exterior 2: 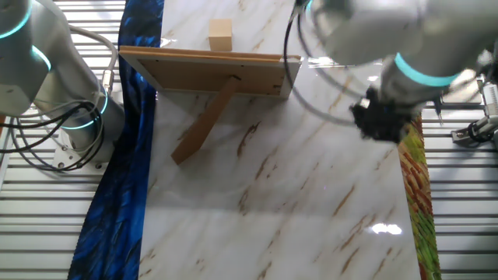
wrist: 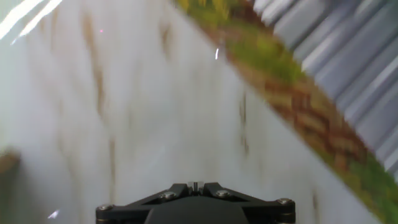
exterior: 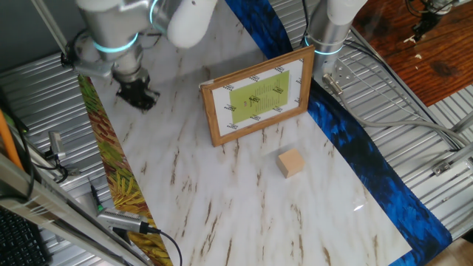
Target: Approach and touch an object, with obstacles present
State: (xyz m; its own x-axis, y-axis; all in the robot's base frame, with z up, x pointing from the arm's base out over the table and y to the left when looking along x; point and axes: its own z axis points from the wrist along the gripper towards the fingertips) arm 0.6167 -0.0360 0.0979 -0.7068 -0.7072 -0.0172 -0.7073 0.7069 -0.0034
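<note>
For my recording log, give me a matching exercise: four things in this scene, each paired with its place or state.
Things:
1. wooden cube
2. framed board
3. gripper
4. blue cloth strip

Places or states:
A. stands upright, propped by a rear strut
B. hangs above the marble top near the yellow-green patterned strip
C. lies along the table edge beside the metal slats
D. sits alone on the marble on the board's printed side

Pairs: 1-D, 2-A, 3-B, 4-C
</note>
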